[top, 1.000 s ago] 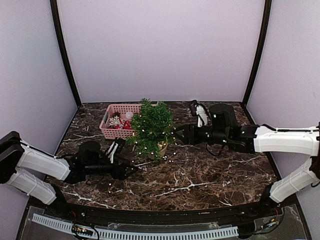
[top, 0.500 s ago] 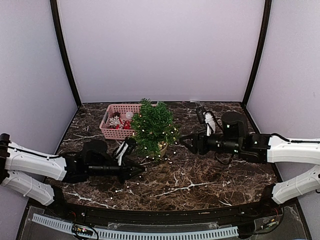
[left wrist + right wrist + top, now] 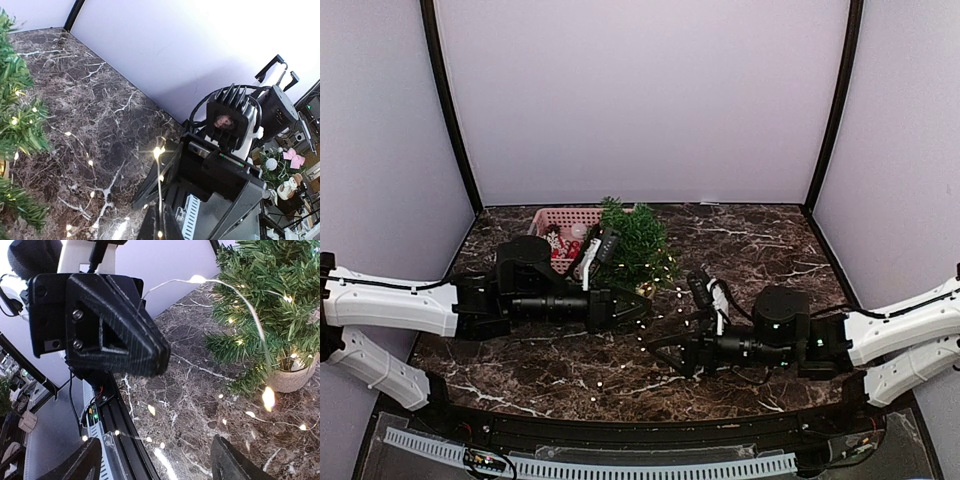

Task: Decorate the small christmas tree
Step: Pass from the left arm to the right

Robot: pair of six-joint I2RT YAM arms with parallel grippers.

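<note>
The small christmas tree [image 3: 632, 243] is seen upright in its tan pot [image 3: 295, 377] toward the far side of the dark marbled worktop [image 3: 760, 250], about midway across. A pink basket [image 3: 560, 216] holding red and white ornaments [image 3: 558, 243] is set just beside it on the left. A string of lit fairy lights [image 3: 197, 279] is draped over the branches and trails across the worktop near the pot. The left pincer [image 3: 636, 311] is held just on the near side of the tree, pressed together on the thin wire of the string, which is stretched from its tip to the branches. The right pincer [image 3: 661, 356] is held well above the worktop, nearer and slightly to the right, its jaws spread wide over the scattered lights
</note>
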